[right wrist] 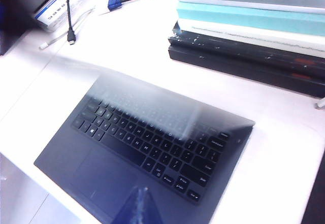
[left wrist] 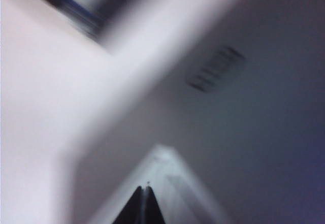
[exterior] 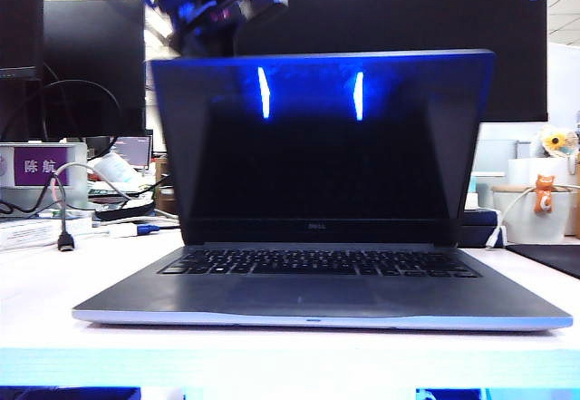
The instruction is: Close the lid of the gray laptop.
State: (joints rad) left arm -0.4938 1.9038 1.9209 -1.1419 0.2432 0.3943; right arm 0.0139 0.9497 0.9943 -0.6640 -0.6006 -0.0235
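Note:
The gray laptop (exterior: 322,291) sits open at the middle of the white table, its black keyboard (right wrist: 147,137) facing up. The lid (exterior: 322,146) stands nearly upright, with a dark screen. In the right wrist view the lid (right wrist: 152,104) is only a blurred, see-through band over the keys. My left gripper (exterior: 216,19) is behind the lid's upper left corner. In its wrist view the fingers (left wrist: 144,203) are shut on nothing, before a blurred gray surface. My right gripper (right wrist: 139,192) hangs shut high at the far right, holding nothing.
A stack of books and flat boxes (right wrist: 254,31) lies behind the laptop. Cables (right wrist: 68,16) and a blue plug (right wrist: 114,3) lie at the back left. A white pot (exterior: 544,209) stands at the right. A large black monitor (exterior: 390,10) rises behind.

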